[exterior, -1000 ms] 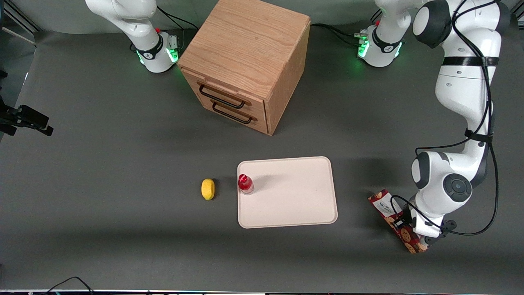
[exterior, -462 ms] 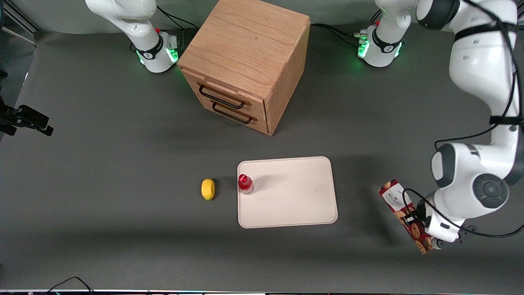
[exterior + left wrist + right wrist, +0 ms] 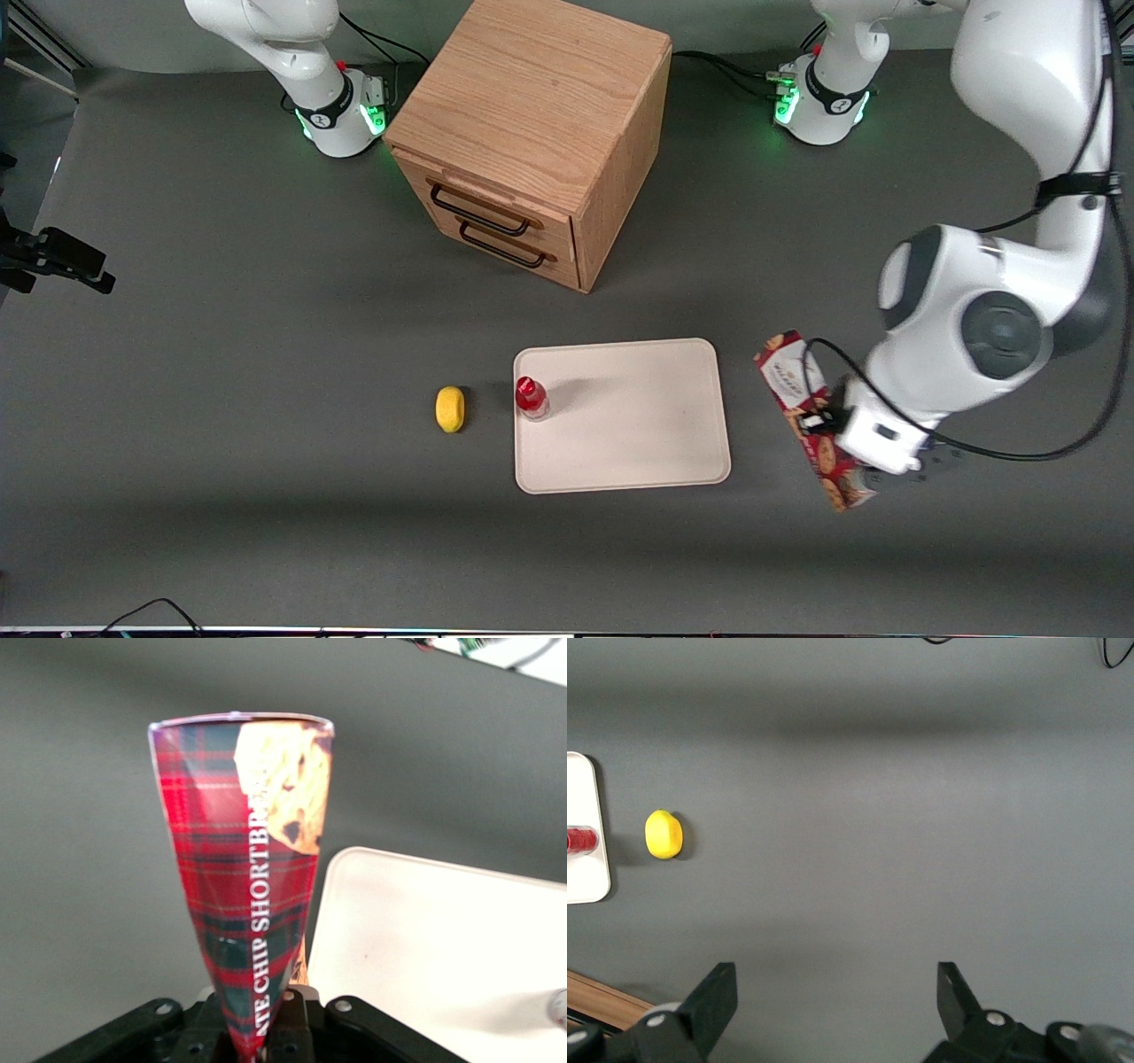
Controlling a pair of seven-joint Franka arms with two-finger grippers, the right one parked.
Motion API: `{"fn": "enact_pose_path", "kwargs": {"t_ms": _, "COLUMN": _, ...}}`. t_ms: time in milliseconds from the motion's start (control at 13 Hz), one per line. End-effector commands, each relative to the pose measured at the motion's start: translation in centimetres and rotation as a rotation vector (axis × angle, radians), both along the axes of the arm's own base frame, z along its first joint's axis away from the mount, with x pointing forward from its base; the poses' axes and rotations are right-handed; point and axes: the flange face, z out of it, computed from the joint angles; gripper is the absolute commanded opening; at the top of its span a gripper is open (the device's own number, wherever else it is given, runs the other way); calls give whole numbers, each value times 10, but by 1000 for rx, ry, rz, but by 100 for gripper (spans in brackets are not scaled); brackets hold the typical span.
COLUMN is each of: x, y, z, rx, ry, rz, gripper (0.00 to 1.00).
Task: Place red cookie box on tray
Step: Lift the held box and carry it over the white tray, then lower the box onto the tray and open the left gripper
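A: Report the position of the long, narrow dark-red tartan cookie box (image 3: 802, 410).

B: It is held above the dark grey counter (image 3: 221, 372), beside the flat cream-white rectangular tray (image 3: 638, 443) on the working arm's side, and clear of the tray's rim.

A: Orientation of its long axis?

B: In the front view the axis runs diagonally. The end with the white label is farther from the front camera and nearer the tray; the other end, printed with cookies, is nearer the camera and partly covered by the wrist. In the left wrist view the box (image 3: 252, 895) extends straight out from the claw (image 3: 263, 1028), its free end toward open counter, with a corner of the tray (image 3: 443, 939) just beside it.

A: Claw condition?

B: The black claw (image 3: 828, 424) is clamped across the narrow width of the box, near the middle of its length (the fingertips themselves are mostly covered by the box in the wrist view).

A: Other items present?

B: A small red-capped bottle (image 3: 531, 398) stands upright on the tray at the edge toward the parked arm. A yellow lemon (image 3: 450, 408) lies on the counter just beside that edge. A two-drawer light oak cabinet (image 3: 532, 133) with black handles stands farther from the front camera than the tray.
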Motion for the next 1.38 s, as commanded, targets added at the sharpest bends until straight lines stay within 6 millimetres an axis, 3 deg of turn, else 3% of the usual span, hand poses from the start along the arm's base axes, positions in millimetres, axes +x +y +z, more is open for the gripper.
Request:
{"fn": "enact_pose_path", "kwargs": {"t_ms": 0, "x": -5, "y": -46, "z": -39, "rx": 11, "ry": -61, "rz": -70, "gripper": 0}}
{"fn": "enact_pose_path", "kwargs": {"t_ms": 231, "x": -22, "y": -105, "z": -100, "rx": 51, "ry": -65, "rz": -180, "gripper": 0}}
{"fn": "enact_pose_path", "kwargs": {"t_ms": 385, "x": -30, "y": -116, "z": -144, "rx": 52, "ry": -31, "rz": -195, "gripper": 0}}
{"fn": "enact_pose_path", "kwargs": {"t_ms": 538, "x": -34, "y": -114, "z": -171, "rx": 59, "ry": 4, "rz": -204, "gripper": 0}}
{"fn": "enact_pose_path", "kwargs": {"t_ms": 769, "x": -34, "y": -106, "z": -192, "rx": 57, "ry": 46, "rz": -190, "gripper": 0}}
{"fn": "enact_pose_path", "kwargs": {"t_ms": 1154, "x": -36, "y": -106, "z": -193, "rx": 58, "ry": 65, "rz": -182, "gripper": 0}}
{"fn": "enact_pose_path", "kwargs": {"t_ms": 1231, "x": -35, "y": -104, "z": -192, "rx": 63, "ry": 61, "rz": -187, "gripper": 62}}
{"fn": "enact_pose_path", "kwargs": {"t_ms": 1308, "x": -39, "y": -104, "z": -191, "rx": 63, "ry": 56, "rz": -200, "gripper": 100}}
